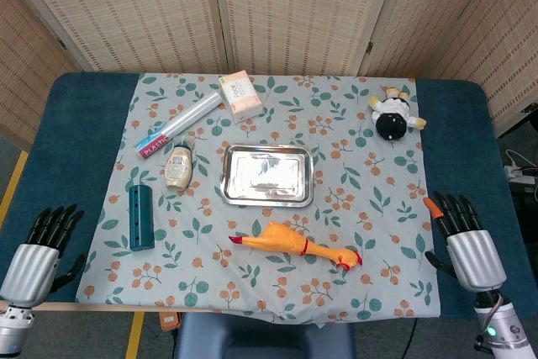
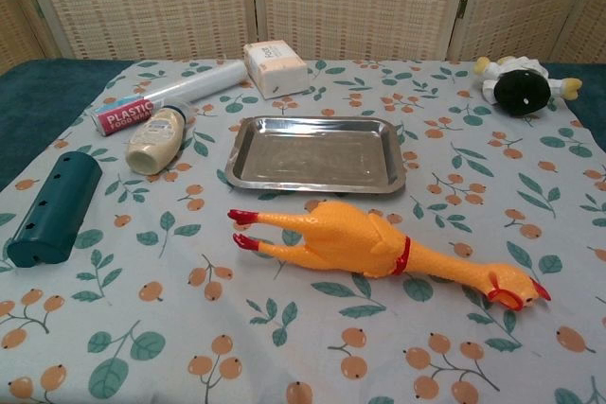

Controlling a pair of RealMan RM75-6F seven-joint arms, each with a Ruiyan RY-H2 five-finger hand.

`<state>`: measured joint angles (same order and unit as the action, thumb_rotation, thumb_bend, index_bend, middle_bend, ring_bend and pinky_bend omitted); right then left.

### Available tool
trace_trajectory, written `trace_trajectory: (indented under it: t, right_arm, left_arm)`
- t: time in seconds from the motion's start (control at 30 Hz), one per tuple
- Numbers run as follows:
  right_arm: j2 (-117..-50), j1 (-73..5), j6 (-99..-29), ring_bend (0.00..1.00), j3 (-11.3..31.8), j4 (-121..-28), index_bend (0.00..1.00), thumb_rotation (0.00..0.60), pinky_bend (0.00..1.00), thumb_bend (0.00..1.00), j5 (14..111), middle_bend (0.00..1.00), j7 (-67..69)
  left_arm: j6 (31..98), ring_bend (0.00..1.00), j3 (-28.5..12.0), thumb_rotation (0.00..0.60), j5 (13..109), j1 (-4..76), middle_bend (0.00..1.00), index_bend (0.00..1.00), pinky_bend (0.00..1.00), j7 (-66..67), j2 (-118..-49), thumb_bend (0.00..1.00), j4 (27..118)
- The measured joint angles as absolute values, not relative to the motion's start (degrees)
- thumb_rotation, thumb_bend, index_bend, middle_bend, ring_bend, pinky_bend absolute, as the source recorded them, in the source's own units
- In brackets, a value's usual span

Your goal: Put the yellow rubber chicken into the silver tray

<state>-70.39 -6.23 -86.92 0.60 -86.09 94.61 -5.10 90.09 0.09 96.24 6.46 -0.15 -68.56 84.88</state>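
The yellow rubber chicken [image 1: 294, 246] [image 2: 374, 243] lies on its side on the floral cloth, red feet to the left and head to the right. Just behind it sits the silver tray [image 1: 235, 187] [image 2: 248, 158], with nothing in it. My left hand [image 1: 42, 245] hovers at the table's front left corner, fingers apart and holding nothing. At the front right edge my right hand [image 1: 462, 233] is likewise spread with nothing in it. Both hands are far from the chicken and show only in the head view.
A dark teal cylinder [image 1: 140, 217] [image 2: 52, 207] lies left of the chicken. Behind it are a small beige bottle [image 1: 178, 166] [image 2: 156, 141], a plastic wrap roll [image 1: 179, 124] [image 2: 166, 96] and a boxed soap [image 1: 240, 95] [image 2: 275, 67]. A black-and-white plush toy [image 1: 393, 113] [image 2: 524, 87] sits at back right.
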Motion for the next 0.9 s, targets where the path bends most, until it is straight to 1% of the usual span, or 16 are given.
trace_trajectory:
  t: [0.17,0.33,0.5,0.57,0.63,0.73,0.8,0.9]
  right_arm:
    - [-70.1,-6.5,-84.5,0.0,0.4,-86.9,0.0,0.6,0.0,0.12,93.2,0.0,-6.1]
    - [-69.8,-6.8,-82.9,0.0,-0.2,-88.1,0.0,0.6,0.0,0.12,92.9,0.0,-3.9]
    - [-71.6,-8.1,-78.8,0.0,-0.4,-90.1,0.01,0.6,0.0,0.12,91.2,0.0,-1.2]
    - [-72.4,-8.9,-76.9,0.0,-0.3,-91.2,0.06,0.6,0.0,0.12,90.6,0.0,-1.9]
    - [-73.1,-9.9,-74.6,0.0,-0.2,-92.9,0.15,0.6,0.0,0.12,89.8,0.0,-3.6]
    - [-74.3,-11.6,-71.1,0.0,0.0,-96.0,0.25,0.6,0.0,0.13,88.0,0.0,-7.4]
    - [-75.4,-12.8,-68.8,0.0,0.4,-98.2,0.29,0.6,0.0,0.14,86.2,0.0,-11.0]
    - [-77.5,-14.4,-66.3,0.0,1.1,-100.7,0.33,0.6,0.0,0.17,82.9,0.0,-17.2]
  left_arm:
    - [88.8,0.0,0.3,0.6,95.5,6.6,0.0,0.0,0.0,1.1,-68.7,0.4,85.7]
    - [87.9,0.0,0.8,0.6,95.6,6.8,0.0,0.0,0.0,1.3,-68.8,0.4,86.0]
    - [85.8,0.0,1.1,0.6,95.2,7.6,0.0,0.0,0.0,0.6,-68.5,0.4,86.5]
    - [84.8,0.0,1.2,0.6,95.1,8.1,0.0,0.0,0.0,0.8,-68.4,0.4,86.8]
    - [83.9,0.0,1.2,0.6,94.8,8.6,0.0,0.0,0.0,1.0,-68.3,0.4,86.9]
    - [83.2,0.0,1.4,0.6,94.5,8.9,0.0,0.0,0.0,0.8,-68.0,0.4,87.2]
    - [83.2,0.0,1.6,0.6,94.6,8.9,0.0,0.0,0.0,0.4,-67.7,0.4,87.4]
    - [83.3,0.0,2.0,0.6,95.2,8.9,0.0,0.0,0.0,-0.6,-67.1,0.4,87.6]
